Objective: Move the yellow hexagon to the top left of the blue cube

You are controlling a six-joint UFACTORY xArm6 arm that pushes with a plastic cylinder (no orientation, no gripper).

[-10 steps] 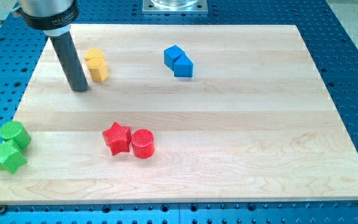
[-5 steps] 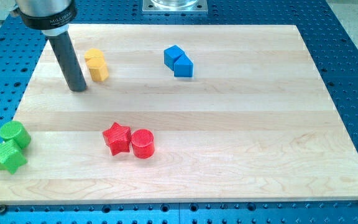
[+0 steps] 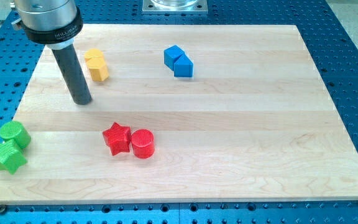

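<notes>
The yellow hexagon lies near the view's top left of the wooden board. The blue cube lies to its right, near the view's top centre. My tip rests on the board below and slightly left of the yellow hexagon, a small gap apart from it. The dark rod rises from the tip toward the view's top left.
A red star and a red cylinder touch each other below the board's centre left. A green cylinder and a green star sit at the left edge near the bottom.
My tip has moved slightly toward the view's bottom and a little right, away from the yellow hexagon. No block has moved.
</notes>
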